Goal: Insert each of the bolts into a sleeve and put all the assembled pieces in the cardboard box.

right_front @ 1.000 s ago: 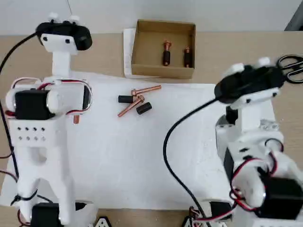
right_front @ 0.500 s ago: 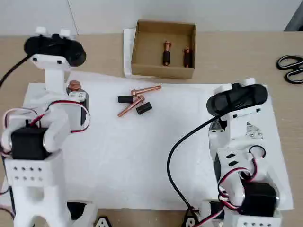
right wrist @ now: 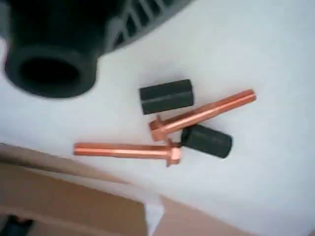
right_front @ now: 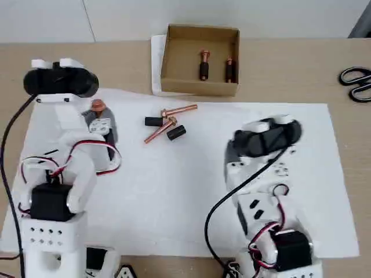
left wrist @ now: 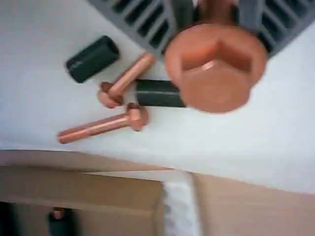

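The bolt (left wrist: 214, 69) sits clamped in the left hand (right_front: 99, 120), its copper flanged head sticking out past the fingers. The sleeve (right wrist: 49, 69) is gripped by the right hand (right_front: 232, 155) with its bore open toward the camera. Both pieces look small, rigid and light. The bolt's smooth shank is likely slippery, so holding it just below the head seems safest. The sleeve is best pinched across its flat sides, leaving the bore free.

On the high view's clock face, with the far edge at 12, two loose bolts (right_front: 179, 109) and two loose sleeves (right_front: 153, 121) lie in a small cluster at 3 o'clock from the left hand and 10 o'clock from the right. They rest on the white sheet (right_front: 174, 191), some touching. At 1 o'clock from the cluster the cardboard box (right_front: 168, 58) holds two assembled pieces (right_front: 204, 65), side by side and apart. Scissors (right_front: 356, 81) lie on the desk (right_front: 290, 69) at 3 o'clock from the box.
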### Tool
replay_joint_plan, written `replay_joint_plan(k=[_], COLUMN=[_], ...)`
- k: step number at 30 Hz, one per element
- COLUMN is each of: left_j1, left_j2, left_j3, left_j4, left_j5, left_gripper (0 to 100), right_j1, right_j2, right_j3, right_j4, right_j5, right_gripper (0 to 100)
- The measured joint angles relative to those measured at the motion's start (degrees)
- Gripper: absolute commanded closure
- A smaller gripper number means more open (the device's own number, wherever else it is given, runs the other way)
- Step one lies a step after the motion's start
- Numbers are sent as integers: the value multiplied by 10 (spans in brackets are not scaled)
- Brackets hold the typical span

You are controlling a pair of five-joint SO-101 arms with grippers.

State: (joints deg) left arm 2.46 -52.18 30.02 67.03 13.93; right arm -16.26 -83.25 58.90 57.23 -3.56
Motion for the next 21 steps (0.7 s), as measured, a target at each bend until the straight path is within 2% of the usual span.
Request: replay_joint_plan(k=[5,13,21], left_j1=[77,105,135], left_j2=[0,0,0], left_j3=[6,6,8], left_j4=[-23,-50,-50], left_j5=[73,86,86], left_gripper=[994,994,994], right_j1=[-51,-168,-185], right_j2=[0,0,-4], right_j3=[37,84,120], right_j4=[-37,-47,-47], right_j5=[0,0,0], right_gripper=[995,995,995])
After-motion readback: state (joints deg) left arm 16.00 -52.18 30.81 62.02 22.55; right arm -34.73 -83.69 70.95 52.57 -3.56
